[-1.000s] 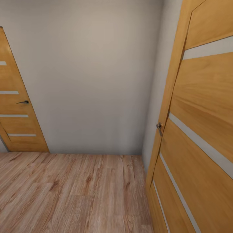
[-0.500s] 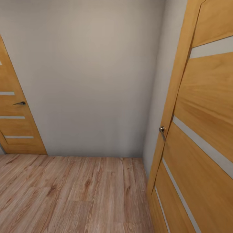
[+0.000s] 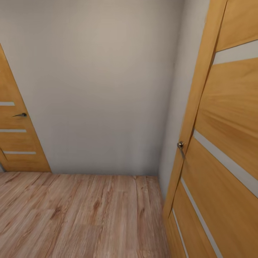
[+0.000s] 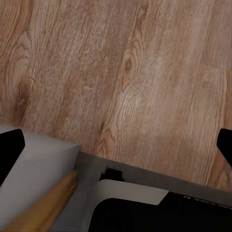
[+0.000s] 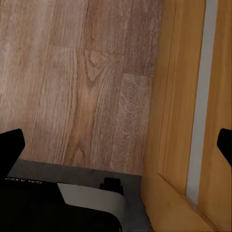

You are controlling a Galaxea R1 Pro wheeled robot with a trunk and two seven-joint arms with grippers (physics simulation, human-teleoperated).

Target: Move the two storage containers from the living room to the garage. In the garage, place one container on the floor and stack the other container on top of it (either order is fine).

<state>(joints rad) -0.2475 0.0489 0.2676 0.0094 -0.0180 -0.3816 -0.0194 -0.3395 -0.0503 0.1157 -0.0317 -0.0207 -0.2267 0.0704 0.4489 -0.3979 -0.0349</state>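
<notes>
The two storage containers are out of view, and so is the garage. I am on light wood plank flooring [image 3: 71, 215] facing a plain grey wall [image 3: 100, 89]. In the left wrist view my left gripper [image 4: 116, 147] is open, its black fingertips [image 4: 9, 150] far apart over bare planks [image 4: 121, 72] with nothing between them. In the right wrist view my right gripper [image 5: 116, 145] is also open and empty, its fingertips [image 5: 10, 145] spread over planks [image 5: 72, 72] beside a wooden door [image 5: 193, 96].
An orange-wood door [image 3: 222, 143] with pale stripes and a metal handle [image 3: 180, 145] stands close at the right. A second such door [image 3: 14, 139] with a handle [image 3: 20, 115] is at the far left. My dark base [image 4: 145, 212] shows beneath the left gripper.
The whole head picture has shifted: the left door has slid further toward the left edge and the right door's handle sits lower and further right, so the camera has moved. Nothing else changed.
</notes>
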